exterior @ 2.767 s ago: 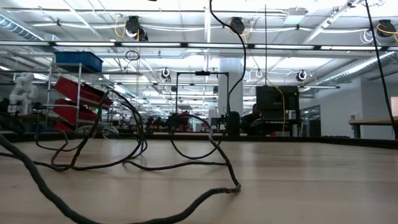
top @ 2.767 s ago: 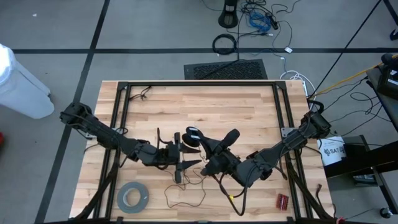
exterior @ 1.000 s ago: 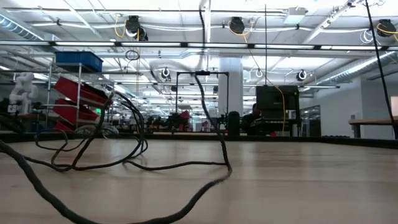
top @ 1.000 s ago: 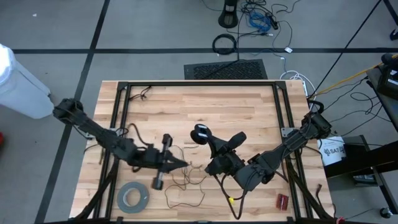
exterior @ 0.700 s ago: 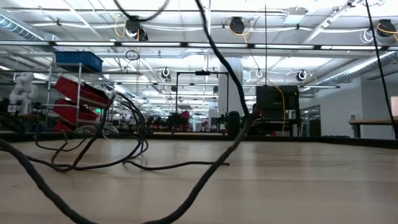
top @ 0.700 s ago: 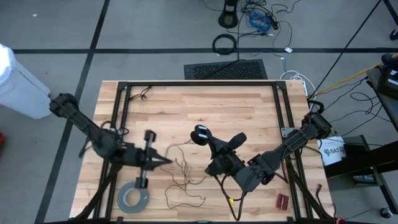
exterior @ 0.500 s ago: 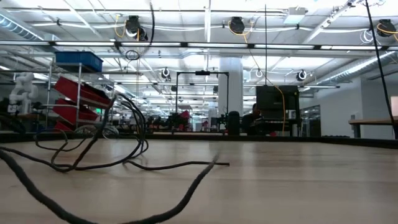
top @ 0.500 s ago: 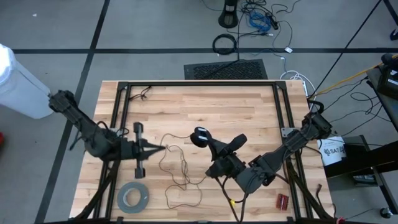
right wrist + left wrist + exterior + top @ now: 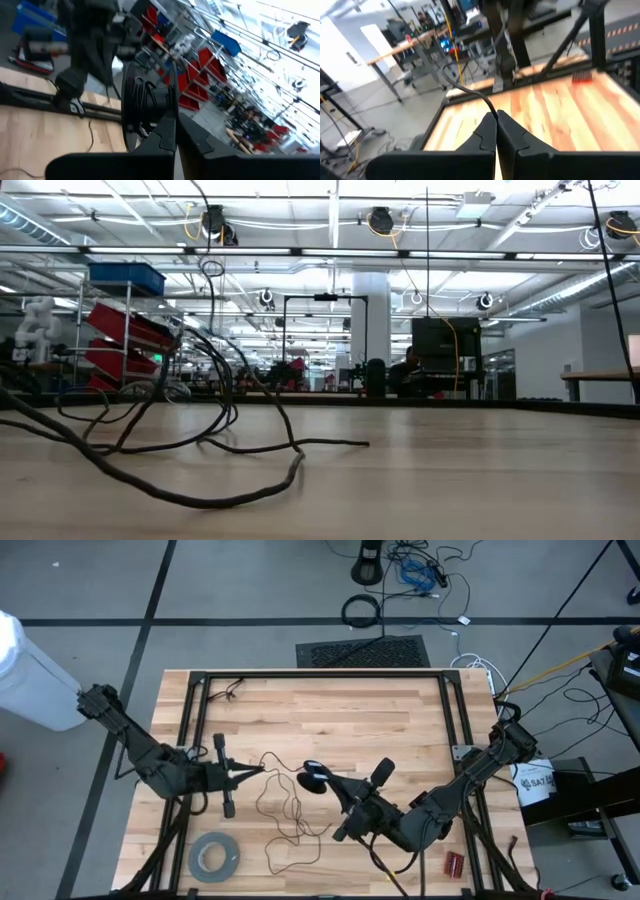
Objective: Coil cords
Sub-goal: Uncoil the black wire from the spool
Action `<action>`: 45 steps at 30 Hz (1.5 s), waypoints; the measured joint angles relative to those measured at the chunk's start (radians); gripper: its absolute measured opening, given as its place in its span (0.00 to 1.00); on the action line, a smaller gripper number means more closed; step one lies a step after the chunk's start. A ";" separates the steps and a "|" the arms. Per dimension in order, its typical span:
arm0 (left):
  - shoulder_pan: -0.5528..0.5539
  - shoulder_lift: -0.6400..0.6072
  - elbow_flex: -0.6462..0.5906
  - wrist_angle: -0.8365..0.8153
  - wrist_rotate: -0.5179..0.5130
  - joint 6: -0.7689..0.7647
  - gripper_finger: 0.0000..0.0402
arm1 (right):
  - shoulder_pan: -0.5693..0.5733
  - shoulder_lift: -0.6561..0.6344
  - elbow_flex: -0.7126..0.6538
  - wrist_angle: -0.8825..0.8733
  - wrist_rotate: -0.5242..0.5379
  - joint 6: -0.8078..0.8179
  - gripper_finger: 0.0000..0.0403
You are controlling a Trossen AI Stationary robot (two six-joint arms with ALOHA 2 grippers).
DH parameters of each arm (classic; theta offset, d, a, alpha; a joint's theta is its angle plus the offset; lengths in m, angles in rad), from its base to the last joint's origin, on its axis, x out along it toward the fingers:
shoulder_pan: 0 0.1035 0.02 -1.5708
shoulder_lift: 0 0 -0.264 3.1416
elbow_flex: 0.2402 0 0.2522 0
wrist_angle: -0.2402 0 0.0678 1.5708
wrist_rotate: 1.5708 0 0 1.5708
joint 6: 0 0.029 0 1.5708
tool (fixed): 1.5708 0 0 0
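The cord is one thin dark wire (image 9: 283, 802) joined to a small round black disc (image 9: 313, 778). Its loose loops lie on the wooden table (image 9: 330, 715) between the arms and toward the near edge, and they show close up in the low view (image 9: 210, 498). My left gripper (image 9: 262, 769) is left of the table's middle, shut on the wire. My right gripper (image 9: 333, 789) is just right of it, shut on the disc (image 9: 145, 102), which has turns of wire wound on it. My left gripper pinches the wire (image 9: 492, 112) between its two fingertips. The fingers lie about level and point toward the table's right edge. From them the wire rises in a slack arc (image 9: 454, 80), then runs to the disc in my right gripper. My right gripper pinches the disc at its rim (image 9: 169, 116) between its two fingers, coming from the table's near right. The disc stands edge-on to the wrist camera. It is clear of the table.
A wide grey tape roll (image 9: 213, 856) lies near the front left corner. A small red object (image 9: 455, 863) lies at the front right. A black frame (image 9: 320, 674) rims the table. The far half of the tabletop is bare wood.
My left gripper has gone toward the table's left and far edges with the wire in its fingers, and the wire loops have spread out leftward between the arms. My right gripper has brought the disc a little toward the near edge. The left has closed, and the right has stayed shut.
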 joint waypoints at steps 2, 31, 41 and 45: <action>0.002 0.008 0.000 -0.040 0.009 -0.027 0.01 | 0.000 0.000 0.000 0.032 -0.005 -0.028 0.00; 0.056 0.395 0.000 0.715 -0.115 0.216 0.31 | -0.045 -0.005 0.000 0.052 -0.022 -0.109 0.00; 0.097 0.539 0.000 1.022 -0.102 0.239 0.31 | -0.045 -0.005 0.000 0.033 -0.022 -0.064 0.00; 0.110 0.562 0.000 1.036 -0.079 0.229 0.31 | -0.045 -0.005 0.000 0.028 -0.023 -0.059 0.00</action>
